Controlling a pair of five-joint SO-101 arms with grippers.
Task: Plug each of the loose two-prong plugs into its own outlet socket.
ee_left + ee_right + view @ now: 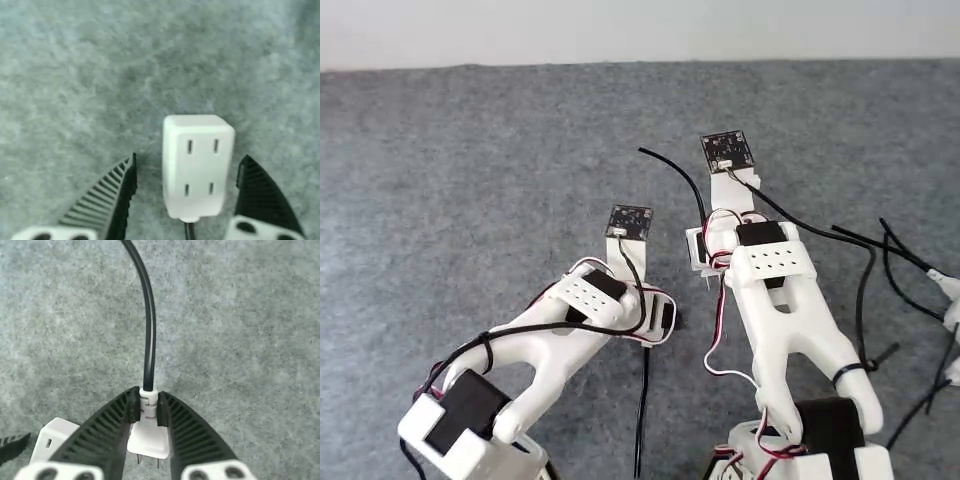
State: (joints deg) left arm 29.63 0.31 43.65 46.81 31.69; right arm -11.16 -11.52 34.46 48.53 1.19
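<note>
A white outlet block (198,167) with two pairs of slots lies on the grey carpet. My left gripper (190,159) is open, with one ribbed finger (117,200) on each side of the block and not touching it. My right gripper (148,392) is shut on a white two-prong plug (148,437) at its neck. The plug's black cord (148,330) runs away from it, and its prongs point down just above the carpet. A corner of the outlet block (50,440) lies close beside the plug. In the high view the left gripper (660,318) and the right gripper (702,255) sit close together mid-table.
The block's black cord (644,410) runs toward the table's near edge. More black cables (895,265) and white pieces (950,295) lie at the right edge. Grey carpet (470,180) covers the table.
</note>
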